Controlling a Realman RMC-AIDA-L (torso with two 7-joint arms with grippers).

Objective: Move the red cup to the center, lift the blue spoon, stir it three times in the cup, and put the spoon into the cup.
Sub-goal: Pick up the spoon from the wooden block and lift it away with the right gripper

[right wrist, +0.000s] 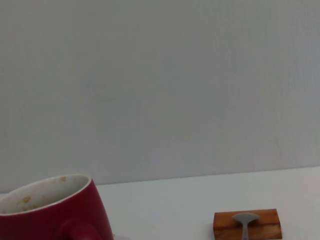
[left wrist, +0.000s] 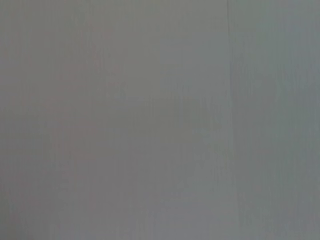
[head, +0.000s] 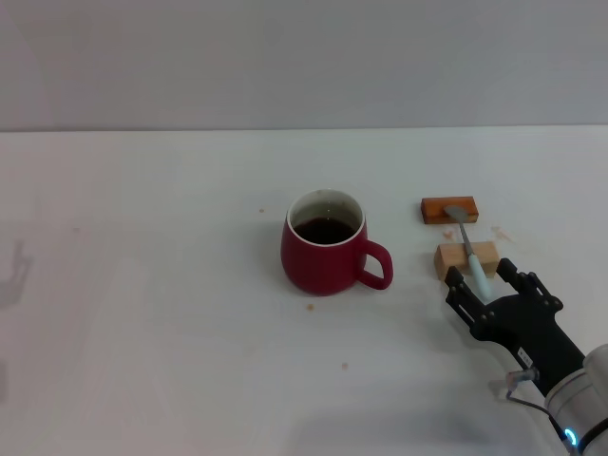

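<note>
The right gripper (head: 484, 281) sits low at the near right of the white table (head: 142, 313), its black fingers (head: 460, 290) spread apart on either side of the blue spoon's (head: 472, 249) pale handle end. The spoon lies across a tan block (head: 465, 258) and, farther back, an orange-brown block (head: 448, 209), where its grey bowl rests. The red cup (head: 326, 249), holding dark liquid, stands near the table's centre, handle toward the blocks; no writing is legible.
</note>
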